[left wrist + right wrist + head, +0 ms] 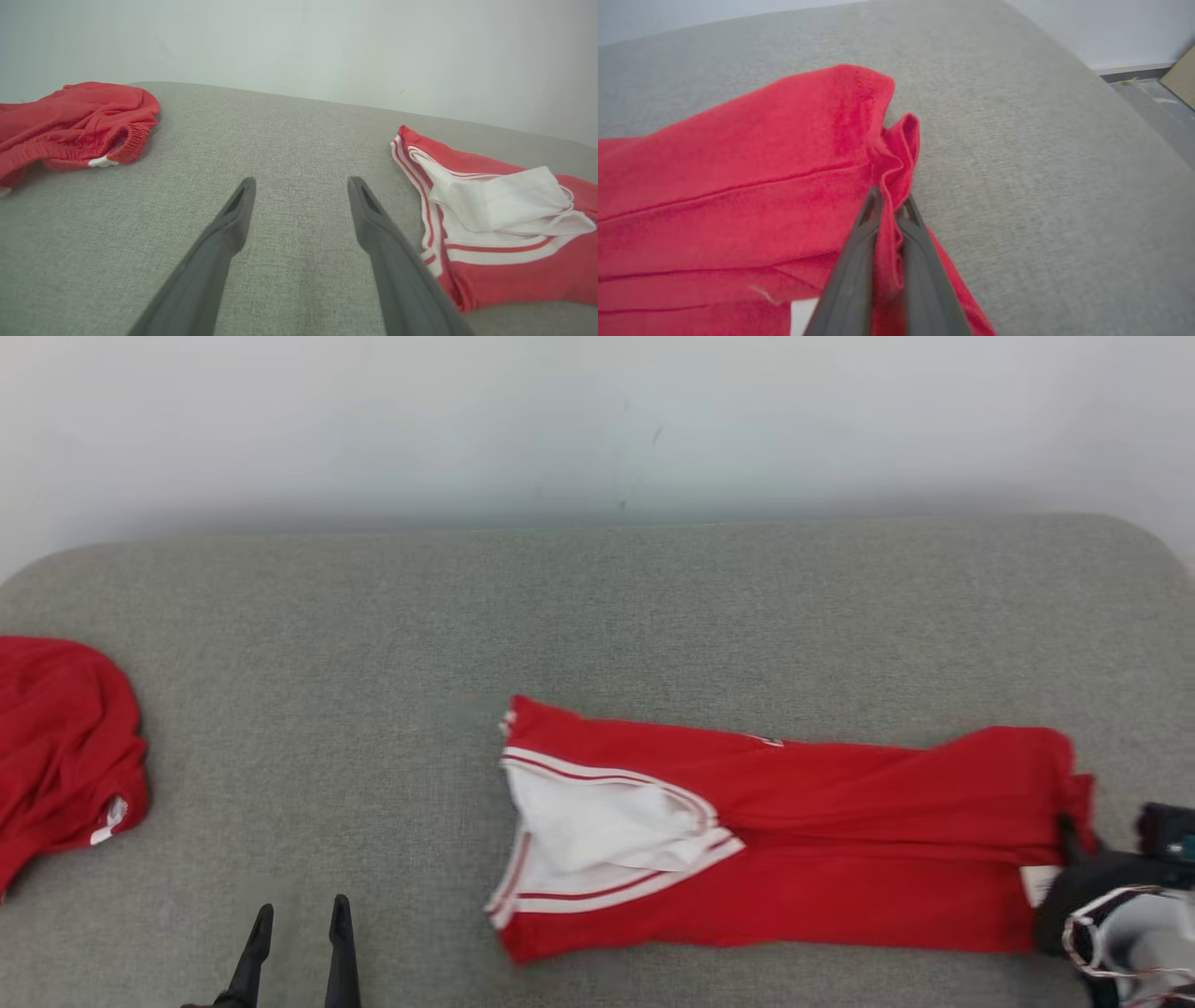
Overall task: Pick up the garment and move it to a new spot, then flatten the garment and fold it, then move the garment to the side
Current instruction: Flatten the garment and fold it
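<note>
The right gripper pinches a bunched fold of hem at the right end of the red jersey, likely as a handle for lifting or dragging it. The jersey lies lengthwise-folded on the grey bench. The left gripper hovers spread and empty between it and the red shorts, probably awaiting its own corner.

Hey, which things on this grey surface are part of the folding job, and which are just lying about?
Job:
red top with white trim, laid out long
right gripper, shut on its hem
left gripper, open, empty

Lying about:
crumpled red garment with an elastic band, far left
</note>
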Robot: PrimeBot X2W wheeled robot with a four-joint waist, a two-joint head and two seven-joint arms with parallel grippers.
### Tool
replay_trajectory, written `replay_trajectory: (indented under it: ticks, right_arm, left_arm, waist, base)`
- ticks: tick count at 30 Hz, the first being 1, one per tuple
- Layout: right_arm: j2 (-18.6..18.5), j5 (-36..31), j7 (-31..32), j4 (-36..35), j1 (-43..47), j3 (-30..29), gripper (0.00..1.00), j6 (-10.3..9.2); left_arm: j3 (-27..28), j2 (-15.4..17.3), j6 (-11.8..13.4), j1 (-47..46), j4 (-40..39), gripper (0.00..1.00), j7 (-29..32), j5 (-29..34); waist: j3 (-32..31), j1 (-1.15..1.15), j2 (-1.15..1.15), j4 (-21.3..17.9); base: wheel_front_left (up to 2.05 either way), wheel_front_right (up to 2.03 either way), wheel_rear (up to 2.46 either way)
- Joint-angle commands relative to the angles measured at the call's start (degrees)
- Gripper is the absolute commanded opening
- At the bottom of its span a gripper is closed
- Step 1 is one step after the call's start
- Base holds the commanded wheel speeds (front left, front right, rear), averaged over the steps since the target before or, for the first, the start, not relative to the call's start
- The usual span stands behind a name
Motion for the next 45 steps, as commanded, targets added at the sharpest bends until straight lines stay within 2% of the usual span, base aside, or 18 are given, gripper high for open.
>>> replay_trajectory:
  ticks: [1, 6, 11, 18, 23, 24, 26, 30, 33, 37, 45]
  right_arm:
    - [-0.6, 0.4, -0.5, 0.0, 0.5, -0.2, 0.00, -0.18]
    - [-3.9, 2.2, -0.9, -1.5, 0.5, -1.3, 0.00, -0.17]
    - [-1.9, 6.6, -0.7, -7.4, 0.8, -0.1, 0.00, -0.17]
    - [0.9, 19.1, 5.6, -25.8, 3.1, 5.7, 0.00, -0.16]
    - [3.0, 25.8, 10.5, -39.2, 5.1, 10.4, 0.00, -0.16]
    - [3.7, 26.7, 11.2, -41.3, 5.4, 11.1, 0.00, -0.16]
    - [7.5, 28.5, 12.8, -46.5, 5.9, 13.8, 0.00, -0.15]
    - [12.6, 27.1, 12.6, -45.4, 4.1, 16.0, 0.00, -0.15]
    - [14.6, 25.7, 11.6, -42.6, 2.6, 17.2, 0.00, -0.15]
    - [16.2, 23.5, 9.7, -37.2, -0.2, 18.6, 0.00, -0.15]
    - [17.0, 20.7, 5.7, -26.2, -3.5, 22.7, 0.00, -0.15]
  left_arm:
    - [0.2, 0.0, -0.1, 0.4, 0.0, 1.00, -0.2, 0.0]
    - [0.8, 0.0, 0.0, 0.7, -0.2, 1.00, -0.2, -0.5]
    - [1.3, 0.0, 0.3, 1.4, -0.4, 1.00, -0.2, -0.7]
    - [2.2, 0.0, 0.1, 0.7, -0.1, 1.00, -0.2, -0.5]
    - [1.4, 0.0, 0.1, -0.2, 0.3, 1.00, -0.2, -0.4]
    - [1.1, 0.0, 0.0, -0.3, 0.4, 1.00, -0.2, -0.3]
    - [0.8, 0.0, 0.1, -0.9, 0.7, 1.00, -0.2, -0.3]
    - [-0.2, 0.0, 0.0, -1.4, 1.1, 1.00, -0.2, -0.6]
    - [-1.4, 0.0, 0.2, -1.7, 1.3, 1.00, -0.2, -1.0]
    - [-2.7, 0.0, 0.3, -3.4, 1.8, 1.00, -0.2, -1.4]
    - [-5.0, 0.0, 1.0, -5.0, 2.4, 1.00, -0.2, -2.2]
  waist:
    - [-0.2, 0.00, 0.00, -0.3]
    - [-0.3, 0.00, 0.00, -1.7]
    - [-0.5, 0.00, 0.00, -3.3]
    - [-0.4, 0.00, 0.00, -4.6]
    - [-0.2, 0.00, 0.00, -3.9]
    - [-0.2, 0.00, 0.00, -3.5]
    - [0.0, 0.00, 0.00, -1.9]
    - [0.2, 0.00, 0.00, 0.8]
    - [0.6, 0.00, 0.00, 2.8]
    - [1.6, 0.00, 0.00, 5.3]
    - [2.4, 0.00, 0.00, 7.7]
  base:
    - [0.00, 0.00, 0.00]
    - [0.00, 0.00, 0.00]
    - [0.00, 0.00, 0.00]
    - [0.00, 0.00, 0.00]
    - [0.00, 0.00, 0.00]
    - [0.00, 0.00, 0.00]
    - [0.00, 0.00, 0.00]
    - [0.00, 0.00, 0.00]
    - [0.00, 0.00, 0.00]
    - [0.00, 0.00, 0.00]
    - [0.00, 0.00, 0.00]
